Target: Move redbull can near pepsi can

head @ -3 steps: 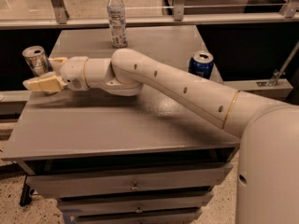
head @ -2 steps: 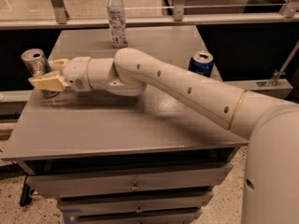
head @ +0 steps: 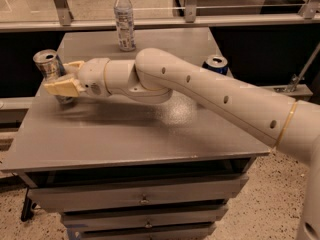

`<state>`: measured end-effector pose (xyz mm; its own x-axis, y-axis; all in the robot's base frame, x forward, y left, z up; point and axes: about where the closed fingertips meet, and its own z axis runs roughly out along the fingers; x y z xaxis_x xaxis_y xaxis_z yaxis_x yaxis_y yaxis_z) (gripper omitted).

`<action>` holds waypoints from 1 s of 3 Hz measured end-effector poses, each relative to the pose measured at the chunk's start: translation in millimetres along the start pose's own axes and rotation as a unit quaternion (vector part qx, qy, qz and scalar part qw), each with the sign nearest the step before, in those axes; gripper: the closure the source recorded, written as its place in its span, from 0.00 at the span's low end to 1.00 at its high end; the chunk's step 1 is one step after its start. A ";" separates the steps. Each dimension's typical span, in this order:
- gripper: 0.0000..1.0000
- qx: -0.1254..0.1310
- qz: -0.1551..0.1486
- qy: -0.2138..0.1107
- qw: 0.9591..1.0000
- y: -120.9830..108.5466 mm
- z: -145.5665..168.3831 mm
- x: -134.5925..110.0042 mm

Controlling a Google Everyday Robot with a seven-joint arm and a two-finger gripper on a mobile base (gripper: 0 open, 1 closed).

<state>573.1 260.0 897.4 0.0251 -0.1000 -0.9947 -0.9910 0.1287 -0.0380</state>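
Observation:
The redbull can (head: 48, 64), slim and silver with an open top, stands slightly tilted at the table's left edge. My gripper (head: 58, 77) is at that can, with one cream finger (head: 59, 87) in front of it and the other behind it, closed around its lower body. The pepsi can (head: 216, 64), dark blue with a silver top, stands at the table's right edge, partly hidden behind my arm. The two cans are far apart, across the table's width.
A clear plastic water bottle (head: 124, 19) stands at the back of the grey table (head: 150, 134). My white arm crosses the table from the right. Drawers sit below the tabletop. A rail and a glass partition run behind the table.
My gripper has closed around the redbull can. The can has shifted a little to the right and still tilts. The bottle and the pepsi can have not moved.

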 end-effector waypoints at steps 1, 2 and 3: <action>1.00 0.047 0.003 0.013 0.999 4.0 -46.5 -7.3; 1.00 0.111 0.008 0.044 0.993 2.5 -113.9 -7.5; 1.00 0.165 0.018 0.080 0.983 7.0 -177.8 -2.4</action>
<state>542.7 85.7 916.6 -0.0567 -0.2398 -0.9692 -0.8937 0.4449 -0.0578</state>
